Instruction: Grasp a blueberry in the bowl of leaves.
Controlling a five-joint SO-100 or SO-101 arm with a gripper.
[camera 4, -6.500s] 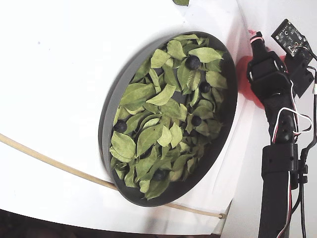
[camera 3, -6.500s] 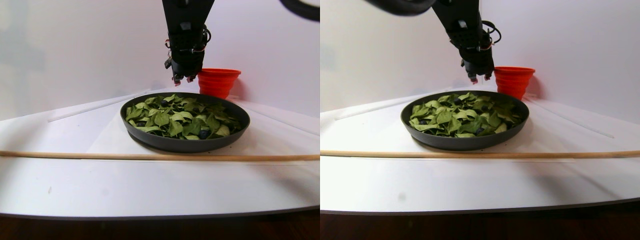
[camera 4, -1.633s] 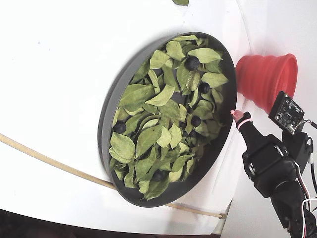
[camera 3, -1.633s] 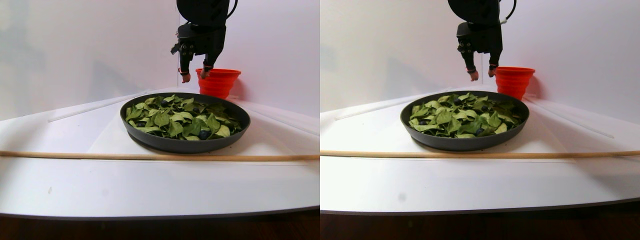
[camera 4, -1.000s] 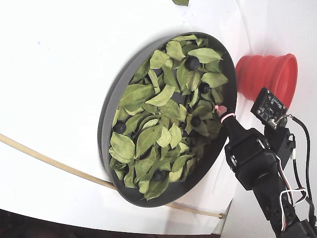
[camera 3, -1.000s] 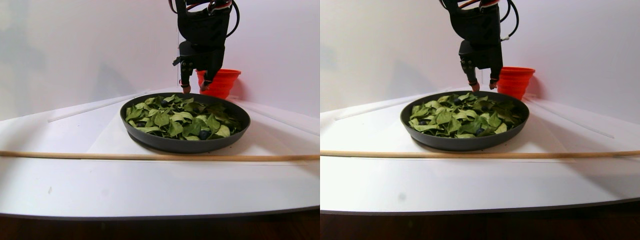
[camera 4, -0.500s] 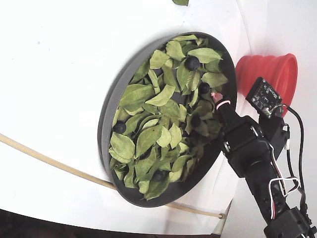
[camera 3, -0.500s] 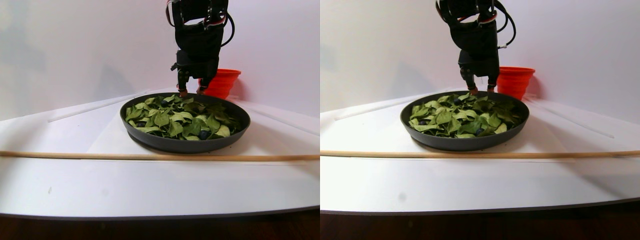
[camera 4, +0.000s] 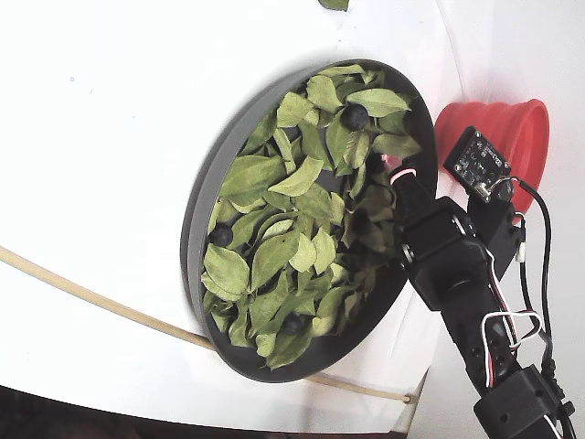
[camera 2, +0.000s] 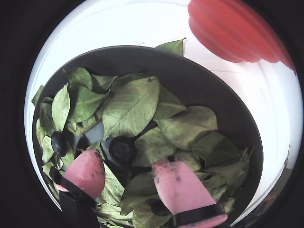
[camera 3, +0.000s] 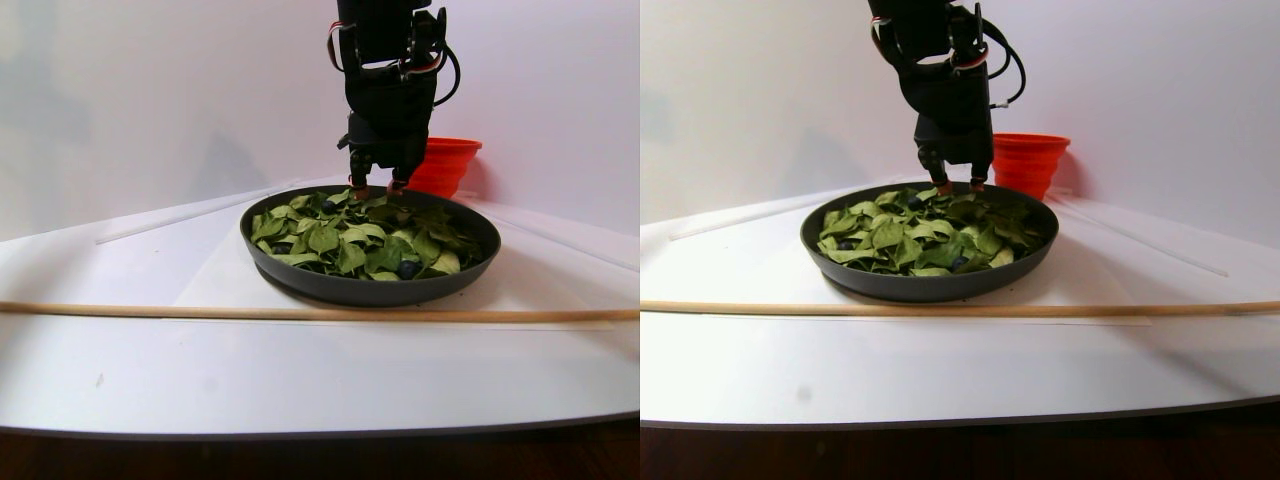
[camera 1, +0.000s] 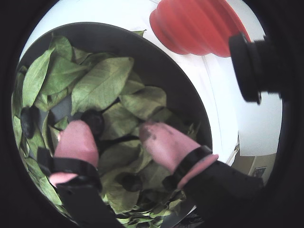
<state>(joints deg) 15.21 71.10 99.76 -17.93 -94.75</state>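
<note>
The dark grey bowl (camera 4: 196, 229) holds a loose heap of green leaves (camera 4: 274, 256) with several dark blueberries among them. My gripper (camera 1: 116, 137) is open, and its pink fingertips (camera 1: 76, 140) hang just above the leaves at the bowl's far side in the stereo pair view (camera 3: 375, 185). One blueberry (camera 1: 93, 121) lies just ahead of the left fingertip, and in the other wrist view (camera 2: 122, 148) it sits ahead of the gap between the tips. Another blueberry (camera 1: 132, 181) lies half buried between the fingers. A third blueberry (camera 2: 59, 142) lies further left. Nothing is held.
A ribbed red cup (camera 4: 512, 128) stands just beyond the bowl, close to the arm. A thin wooden stick (camera 3: 300, 313) lies across the white table in front of the bowl. More blueberries (camera 4: 354, 116) lie elsewhere in the bowl. A stray leaf (camera 2: 173, 46) lies on the table outside the bowl.
</note>
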